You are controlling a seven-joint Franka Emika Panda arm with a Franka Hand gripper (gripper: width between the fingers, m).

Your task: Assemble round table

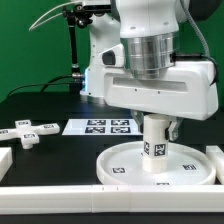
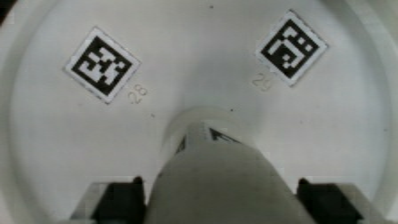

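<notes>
The gripper (image 1: 155, 122) is closed on the short cylindrical leg (image 1: 155, 142), which stands upright at the middle of the rimmed round disc (image 1: 120, 165); the wrist view shows the leg clamped between the dark finger pads (image 2: 118, 200), with two of the disc's tags beyond it. The step looks like seating the leg into the disc's centre, probably by turning it. To do it well, hold the leg plumb, press down only lightly, and twist about the leg's own axis so the disc does not skate (whether the base has caught I cannot tell). The cross-shaped foot piece (image 1: 26, 133) lies well apart, toward the exterior view's left, near the marker board (image 1: 105, 126)
</notes>
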